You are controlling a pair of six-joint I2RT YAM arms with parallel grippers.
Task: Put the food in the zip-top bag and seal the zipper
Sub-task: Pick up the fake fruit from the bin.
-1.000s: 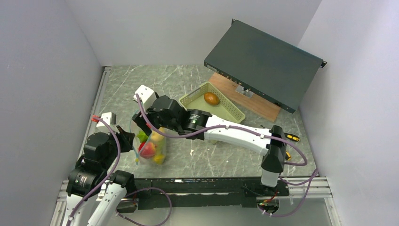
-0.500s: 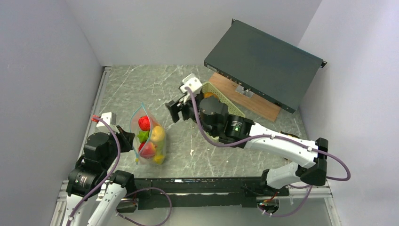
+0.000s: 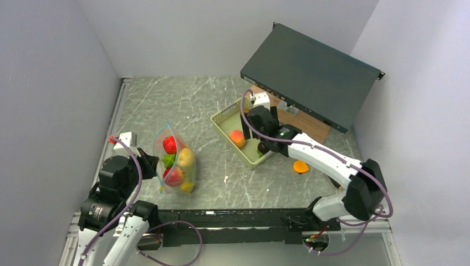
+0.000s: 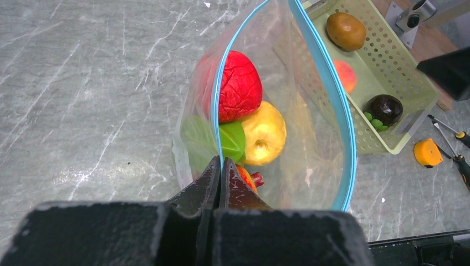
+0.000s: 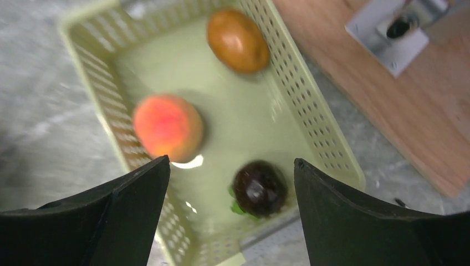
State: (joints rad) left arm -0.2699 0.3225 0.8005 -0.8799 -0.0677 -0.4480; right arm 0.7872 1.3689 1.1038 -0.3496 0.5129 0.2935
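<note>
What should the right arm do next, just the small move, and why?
Probably lower the open right gripper onto the dark fruit in the basket: it sits almost directly beneath, and the left gripper pinches the zip-top bag at its rim, mouth open.

Bright, even overhead light, faint shadows — right-wrist view motion-blurred, left claw (image 4: 220,166) dark and soft.
</note>
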